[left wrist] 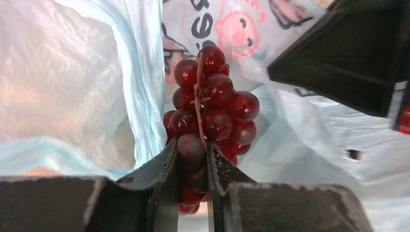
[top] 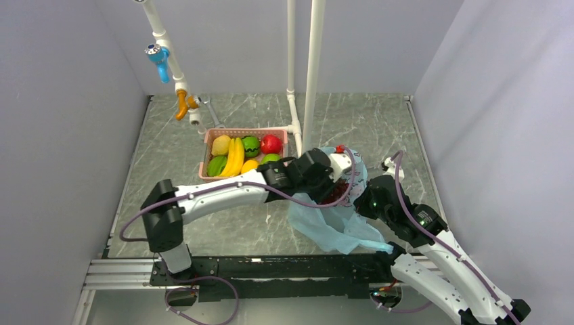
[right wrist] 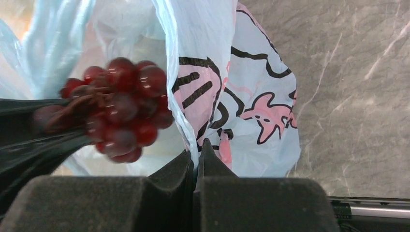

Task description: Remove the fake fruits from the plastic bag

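The light-blue plastic bag (top: 336, 232) lies on the marble table right of centre, its mouth held up. My left gripper (left wrist: 193, 147) reaches into that mouth and is shut on the dark red-purple grapes (left wrist: 215, 96), pinching a lower berry; in the top view the grapes (top: 336, 192) show at the bag's opening. My right gripper (right wrist: 197, 150) is shut on the bag's printed rim (right wrist: 193, 96), and its view has the grapes (right wrist: 121, 106) just to the left. Other fake fruits lie in the pink basket: pear (top: 221, 144), bananas (top: 235, 157), watermelon (top: 251, 145), red apple (top: 271, 143).
The pink lattice basket (top: 247, 131) stands behind the left arm, near the table's middle. White pipe uprights (top: 313, 74) rise just behind the bag. A slanted pipe with a blue tap (top: 158, 54) hangs at the back left. Grey walls close in both sides.
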Robot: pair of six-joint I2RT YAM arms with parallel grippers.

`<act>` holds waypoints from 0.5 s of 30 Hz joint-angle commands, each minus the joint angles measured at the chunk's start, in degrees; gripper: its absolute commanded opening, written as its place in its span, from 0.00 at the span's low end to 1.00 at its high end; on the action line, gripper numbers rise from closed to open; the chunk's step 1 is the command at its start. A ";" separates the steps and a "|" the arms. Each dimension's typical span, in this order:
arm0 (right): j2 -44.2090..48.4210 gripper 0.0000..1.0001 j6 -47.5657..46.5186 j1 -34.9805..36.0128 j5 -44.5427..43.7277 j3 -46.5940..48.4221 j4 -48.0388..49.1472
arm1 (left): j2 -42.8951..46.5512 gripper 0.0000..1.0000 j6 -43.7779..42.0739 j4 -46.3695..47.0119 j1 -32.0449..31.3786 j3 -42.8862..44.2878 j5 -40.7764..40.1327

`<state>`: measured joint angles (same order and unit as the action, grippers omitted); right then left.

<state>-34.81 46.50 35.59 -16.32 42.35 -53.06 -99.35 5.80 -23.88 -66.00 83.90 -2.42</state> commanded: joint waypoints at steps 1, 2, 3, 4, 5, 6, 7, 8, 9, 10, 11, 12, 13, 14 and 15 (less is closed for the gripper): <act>0.40 0.00 0.55 0.24 -2.70 1.48 0.79 | 6.09 0.00 4.50 7.38 3.21 -3.50 11.43; 0.41 0.00 0.60 0.20 -3.01 1.56 0.70 | 6.98 0.00 5.01 8.49 3.99 -4.55 14.23; 0.31 0.00 0.71 0.23 -3.21 1.64 0.74 | 7.87 0.00 5.41 9.65 4.63 -5.42 16.87; 0.15 0.00 0.76 0.25 -3.39 1.72 0.75 | 8.73 0.00 5.59 10.63 5.13 -6.26 20.06; -0.19 0.00 0.66 0.23 -3.65 1.88 0.82 | 9.76 0.00 5.71 11.77 5.50 -7.14 22.56; -0.58 0.00 0.47 0.21 -4.01 2.20 0.85 | 10.61 0.00 5.70 13.24 5.79 -8.03 25.14; -1.09 0.00 0.13 0.18 -4.29 2.80 0.88 | 11.49 0.01 5.54 14.57 5.97 -8.90 27.70; -1.58 0.00 -0.24 0.16 -4.67 3.26 1.00 | 12.27 0.02 5.46 15.95 6.17 -9.65 30.54; -2.00 0.00 -0.65 0.13 -4.95 3.87 1.07 | 12.85 0.03 5.59 17.32 6.33 -10.34 33.01; -2.36 0.00 -1.02 0.11 -5.22 4.45 1.23 | 13.33 0.03 5.99 18.70 6.67 -10.97 35.64; -2.67 0.00 -1.34 0.09 -5.59 5.02 1.24 | 13.57 0.03 6.46 19.90 6.87 -11.53 37.59; -2.98 0.00 -1.61 0.14 -6.07 5.77 1.10 | 13.71 0.03 7.22 21.31 7.11 -11.97 38.64; -3.17 0.00 -1.86 0.17 -6.60 6.16 0.90 | 13.86 0.03 7.99 22.18 7.50 -12.36 39.14; -3.31 0.00 -2.13 0.15 -6.99 6.51 0.75 | 13.94 0.03 9.32 23.14 7.94 -13.00 39.27; -3.40 0.00 -2.26 0.15 -7.32 6.66 0.60 | 14.00 0.03 10.59 24.98 8.53 -13.90 39.87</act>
<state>-37.91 45.82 35.62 -20.32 45.52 -53.36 -88.62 12.01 -9.52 -59.09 71.20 28.99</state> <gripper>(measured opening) 0.007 0.240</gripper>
